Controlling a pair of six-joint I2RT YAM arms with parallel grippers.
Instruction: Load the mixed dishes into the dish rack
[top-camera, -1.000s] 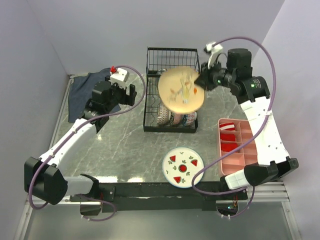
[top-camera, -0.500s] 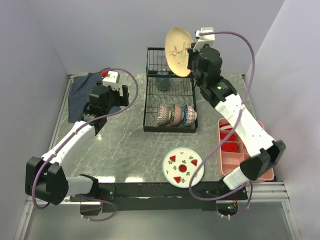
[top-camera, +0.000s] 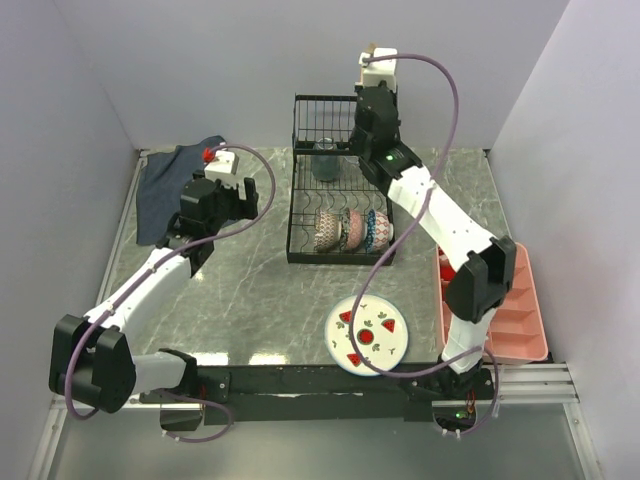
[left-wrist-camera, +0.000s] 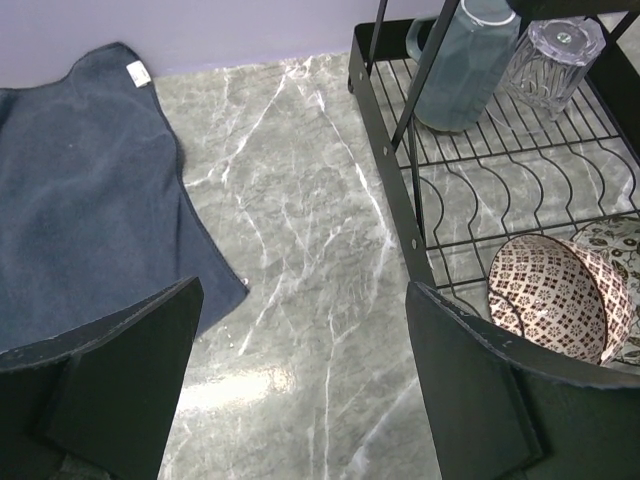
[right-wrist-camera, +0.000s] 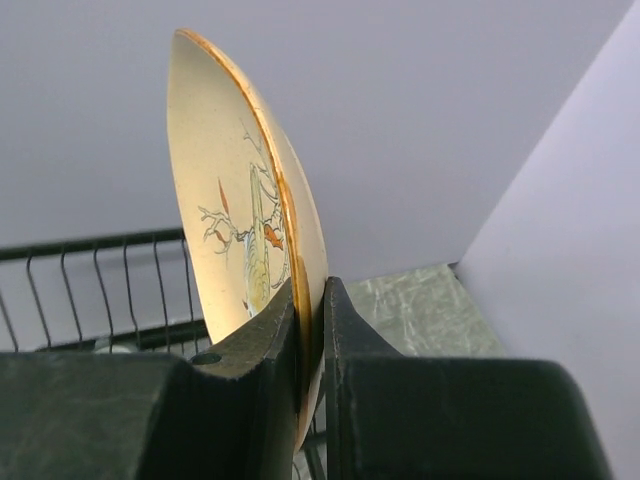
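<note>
My right gripper (right-wrist-camera: 312, 310) is shut on the rim of the large peach plate (right-wrist-camera: 240, 200), which stands on edge with its bird-and-branch drawing facing left. In the top view this gripper (top-camera: 372, 90) is raised over the back of the black wire dish rack (top-camera: 340, 200), and only a sliver of the plate (top-camera: 370, 47) shows. Three patterned bowls (top-camera: 350, 230) stand in the rack's front slots. A clear glass (left-wrist-camera: 552, 55) and a pale mug (left-wrist-camera: 460, 65) sit at its back. My left gripper (left-wrist-camera: 300, 380) is open and empty over the table, left of the rack.
A dark blue cloth (top-camera: 170, 185) lies at the back left. A white plate with red fruit prints (top-camera: 366, 334) lies near the front edge. A pink compartmented tray (top-camera: 505, 310) is at the right. Walls close in on three sides.
My right arm has swung the plate back, from over the middle of the rack to above its back section, turning it on edge. The left arm has barely moved.
</note>
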